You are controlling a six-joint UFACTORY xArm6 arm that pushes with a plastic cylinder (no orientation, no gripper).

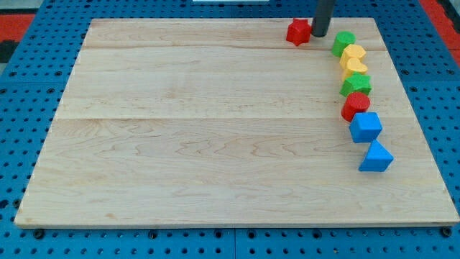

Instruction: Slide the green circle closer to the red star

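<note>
The red star (pixel 297 32) lies near the top edge of the wooden board, right of centre. The green circle (pixel 343 43) lies to its right, a short gap away, at the head of a column of blocks. My tip (pixel 319 34) is the lower end of a dark rod that comes down from the view's top. It stands just right of the red star, touching or nearly touching it, and left of the green circle.
Below the green circle, a column runs down the board's right side: a yellow block (pixel 353 54), another yellow block (pixel 355 68), a green block (pixel 356 85), a red block (pixel 355 106), a blue cube (pixel 366 126), a blue triangle (pixel 376 157). The board's right edge (pixel 420 122) is close.
</note>
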